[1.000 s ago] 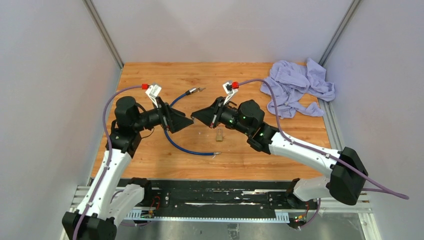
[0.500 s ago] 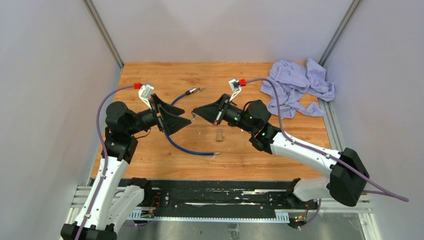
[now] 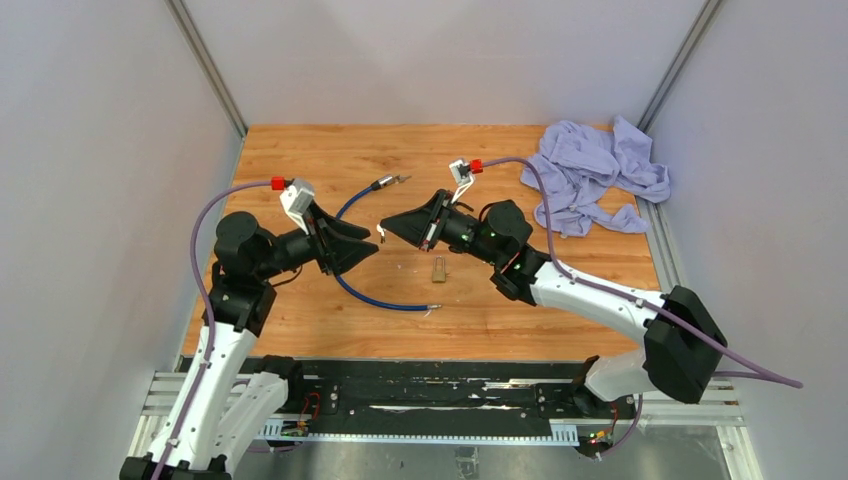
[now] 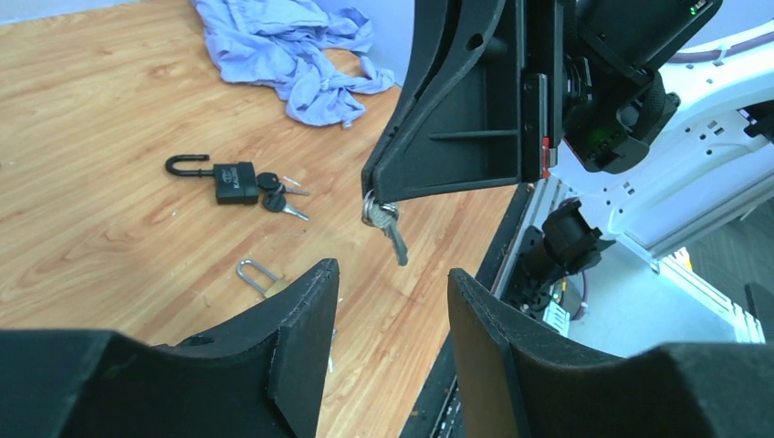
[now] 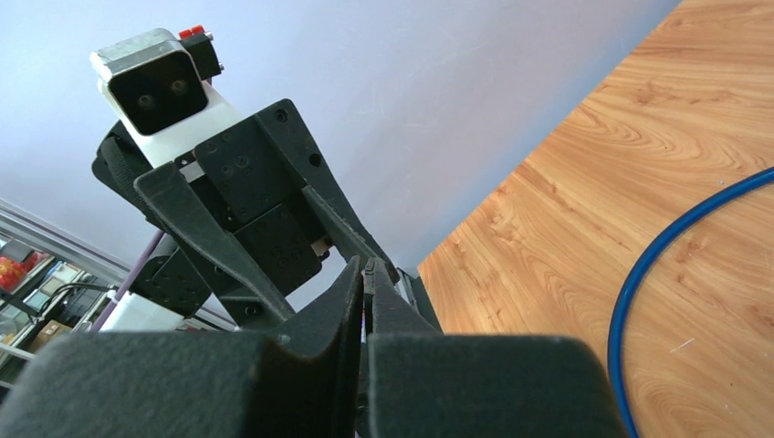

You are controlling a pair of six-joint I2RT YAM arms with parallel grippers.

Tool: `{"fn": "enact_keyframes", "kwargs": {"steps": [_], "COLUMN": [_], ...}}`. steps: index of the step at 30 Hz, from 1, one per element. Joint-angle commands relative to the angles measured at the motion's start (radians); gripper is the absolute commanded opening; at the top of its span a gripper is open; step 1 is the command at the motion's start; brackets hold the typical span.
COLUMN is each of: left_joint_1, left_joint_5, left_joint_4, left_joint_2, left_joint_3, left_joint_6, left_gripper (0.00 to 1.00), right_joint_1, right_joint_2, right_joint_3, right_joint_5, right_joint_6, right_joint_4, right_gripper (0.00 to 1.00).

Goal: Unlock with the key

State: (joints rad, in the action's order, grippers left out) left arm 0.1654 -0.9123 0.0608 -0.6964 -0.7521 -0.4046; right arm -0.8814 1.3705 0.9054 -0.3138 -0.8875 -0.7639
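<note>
My right gripper (image 3: 384, 227) is shut on a key ring, and a silver key (image 4: 391, 230) dangles from its tips (image 4: 370, 193) above the table. In the right wrist view the jaws (image 5: 365, 266) are pressed together and the key is hidden. My left gripper (image 3: 370, 246) faces it, open, with nothing between its fingers (image 4: 391, 274); the key hangs just beyond their tips. A small brass padlock (image 3: 438, 268) lies on the wood below, and its silver shackle (image 4: 256, 274) shows beside my left finger. A black padlock (image 4: 235, 182) with keys beside it lies farther off.
A blue cable (image 3: 378, 297) curves across the wooden table (image 3: 300, 150) under my left gripper, its metal end (image 3: 388, 183) toward the back. A crumpled lilac cloth (image 3: 595, 175) lies at the back right. Grey walls close in left and right.
My left gripper's jaws have narrowed and its wrist has turned slightly. The right gripper has turned a little with the key.
</note>
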Motion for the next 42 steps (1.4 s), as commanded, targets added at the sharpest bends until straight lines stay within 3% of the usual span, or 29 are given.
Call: {"fn": "enact_keyframes", "kwargs": {"steps": [1, 6, 16, 28, 34, 37, 40, 42], "left_joint_1": [0.020, 0.026, 0.027, 0.027, 0.026, 0.026, 0.026, 0.026], "left_joint_5": [-0.008, -0.023, 0.067, -0.018, -0.082, -0.099, -0.089, -0.079], "left_joint_4": [-0.045, -0.059, 0.041, 0.010, 0.073, 0.086, 0.086, 0.074], "left_joint_2": [-0.024, -0.044, -0.076, -0.073, -0.049, -0.034, -0.027, -0.030], "left_joint_3": [0.001, 0.009, -0.036, -0.021, -0.034, -0.030, -0.030, -0.028], "left_joint_6": [-0.034, -0.068, 0.041, 0.004, 0.114, 0.136, 0.139, 0.127], "left_gripper": [0.52, 0.51, 0.35, 0.33, 0.15, 0.12, 0.16, 0.32], "right_joint_1": [-0.008, -0.020, -0.030, -0.039, -0.037, -0.038, -0.038, -0.039], "right_joint_2": [0.018, 0.028, 0.031, 0.036, 0.032, 0.034, 0.038, 0.039], "right_joint_3": [0.038, 0.047, 0.040, 0.035, 0.035, 0.038, 0.039, 0.039], "right_joint_5": [-0.004, -0.001, -0.003, -0.004, -0.006, -0.017, -0.026, -0.030], "right_joint_6": [0.006, 0.016, 0.019, 0.018, 0.015, 0.013, 0.006, 0.003], "right_joint_4": [-0.051, -0.052, -0.049, -0.046, -0.029, -0.022, -0.021, -0.021], "right_gripper": [0.01, 0.01, 0.01, 0.01, 0.01, 0.01, 0.01, 0.01]}}
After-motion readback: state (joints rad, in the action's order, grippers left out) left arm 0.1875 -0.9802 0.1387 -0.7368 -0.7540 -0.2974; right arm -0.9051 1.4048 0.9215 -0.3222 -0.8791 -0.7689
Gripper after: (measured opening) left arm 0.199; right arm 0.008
